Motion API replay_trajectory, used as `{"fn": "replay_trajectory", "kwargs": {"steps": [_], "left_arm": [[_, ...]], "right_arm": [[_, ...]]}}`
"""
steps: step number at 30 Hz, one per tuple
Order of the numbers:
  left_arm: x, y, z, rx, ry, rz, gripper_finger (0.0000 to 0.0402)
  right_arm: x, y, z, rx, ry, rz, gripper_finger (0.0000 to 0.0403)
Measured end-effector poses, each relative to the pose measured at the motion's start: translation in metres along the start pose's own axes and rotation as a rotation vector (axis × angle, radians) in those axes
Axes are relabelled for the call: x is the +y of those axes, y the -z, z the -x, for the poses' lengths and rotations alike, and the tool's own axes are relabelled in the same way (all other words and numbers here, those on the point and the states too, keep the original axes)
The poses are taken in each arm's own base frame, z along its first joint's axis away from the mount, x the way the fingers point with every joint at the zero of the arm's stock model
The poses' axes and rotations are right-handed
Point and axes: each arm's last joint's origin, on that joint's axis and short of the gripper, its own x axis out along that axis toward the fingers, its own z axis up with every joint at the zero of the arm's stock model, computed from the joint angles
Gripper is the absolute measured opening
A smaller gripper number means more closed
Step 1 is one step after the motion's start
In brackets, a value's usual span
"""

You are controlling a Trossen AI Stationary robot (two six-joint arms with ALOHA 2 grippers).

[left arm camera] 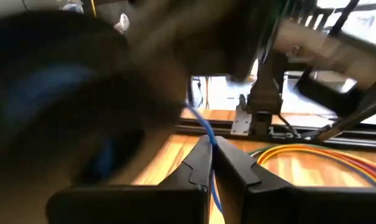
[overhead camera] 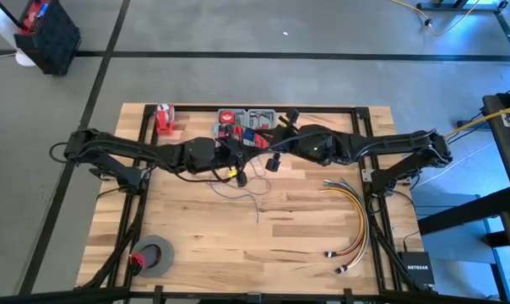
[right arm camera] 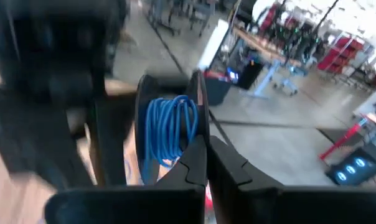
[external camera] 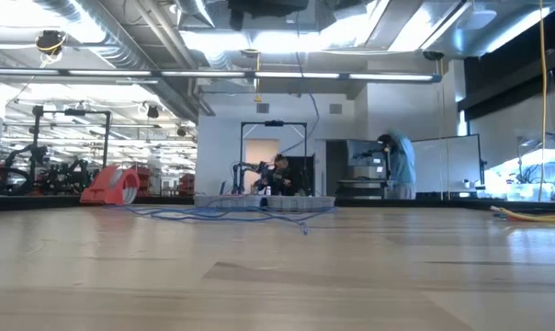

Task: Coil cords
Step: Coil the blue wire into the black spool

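A thin blue cord (overhead camera: 248, 192) lies slack on the wooden table (overhead camera: 196, 245) under both arms, and also shows in the low view as a loose tangle (external camera: 224, 213). From there it rises to my grippers, which meet above the far middle of the table. My left gripper (overhead camera: 241, 165) (left arm camera: 208, 142) is shut on a single strand. My right gripper (overhead camera: 269, 160) (right arm camera: 203, 148) is shut beside a bundle of wound blue loops (right arm camera: 169, 127). My right gripper is above the low view's picture. My left gripper pinches one strand of the blue cord (left arm camera: 205, 129) between its two fingertips. The strand runs on past the tips toward the right arm and back down between the fingers, clear of the table. My right gripper meets the lower end of the blue loops (right arm camera: 173, 157) at its fingertips. One finger (right arm camera: 191, 163) hides the place of contact. The loops stand up beside the tips, clear of the table.
A bundle of yellow, orange and red cables (overhead camera: 356, 211) lies at the table's right. A grey tape roll (overhead camera: 154, 255) sits near the left front corner. A red item (overhead camera: 164, 118) and a grey tray (overhead camera: 248, 122) stand at the far edge. A person (external camera: 399, 165) stands beyond the table.
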Motion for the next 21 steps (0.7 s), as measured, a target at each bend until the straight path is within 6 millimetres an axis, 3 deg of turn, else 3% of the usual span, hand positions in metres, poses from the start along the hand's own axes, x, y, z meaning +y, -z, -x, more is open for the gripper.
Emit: {"fn": "replay_trajectory", "kwargs": {"steps": [11, 21], "left_arm": [[-0.003, 0.010, -0.012, 0.024, -0.022, -0.017, 0.0005], [-0.004, 0.019, -0.017, 0.059, -0.019, -0.033, 0.0006]], "right_arm": [[-0.010, -0.035, 0.009, -0.163, -0.040, -0.052, 0.0005], [-0.031, -0.084, 0.044, -0.246, -0.043, -0.050, 0.0005]]}}
